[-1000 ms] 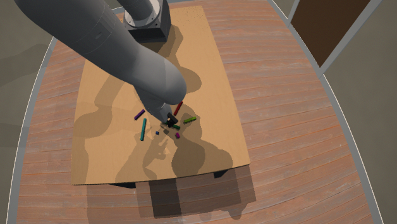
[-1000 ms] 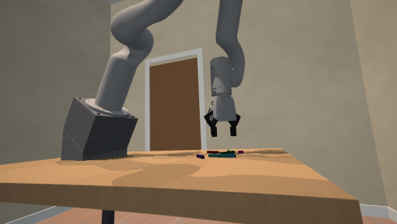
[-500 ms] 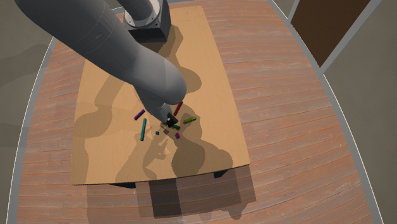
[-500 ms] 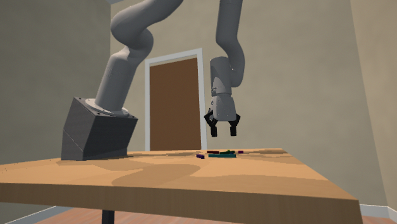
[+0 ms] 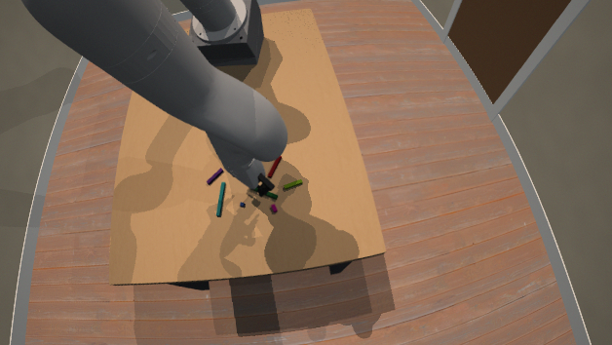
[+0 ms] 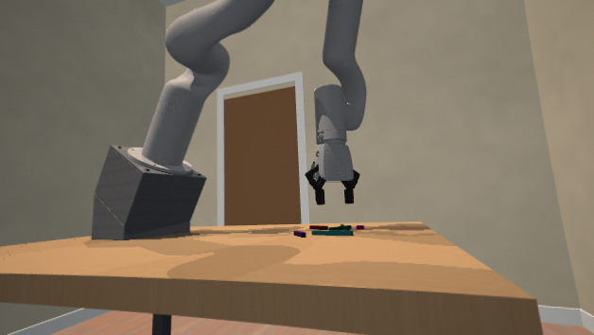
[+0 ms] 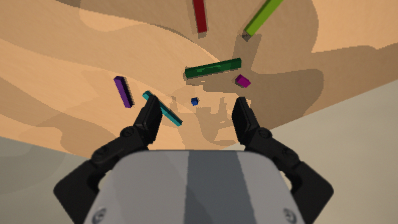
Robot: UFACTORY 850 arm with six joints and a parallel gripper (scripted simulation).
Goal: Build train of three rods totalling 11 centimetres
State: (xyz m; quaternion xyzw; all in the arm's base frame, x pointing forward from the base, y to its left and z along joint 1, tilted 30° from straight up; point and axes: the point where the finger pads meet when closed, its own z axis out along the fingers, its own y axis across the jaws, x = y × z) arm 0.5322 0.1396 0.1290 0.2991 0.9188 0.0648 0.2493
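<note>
My gripper (image 7: 197,105) is open and empty. It hangs well above the table in the exterior view (image 6: 334,195), over the cluster of rods. In the wrist view a small blue rod (image 7: 194,101) lies between my fingertips, far below. A green rod (image 7: 213,68) lies just beyond it, with a short magenta rod (image 7: 243,80) to its right. A turquoise rod (image 7: 162,108) is partly hidden by my left finger. A purple rod (image 7: 123,91) lies further left. A red rod (image 7: 199,16) and a lime rod (image 7: 262,17) lie at the far side. All rods lie apart from each other.
The rods sit near the middle of the wooden table. The arm's base (image 5: 226,31) stands at the table's far end. The table's front edge (image 5: 244,275) is well away from the rods.
</note>
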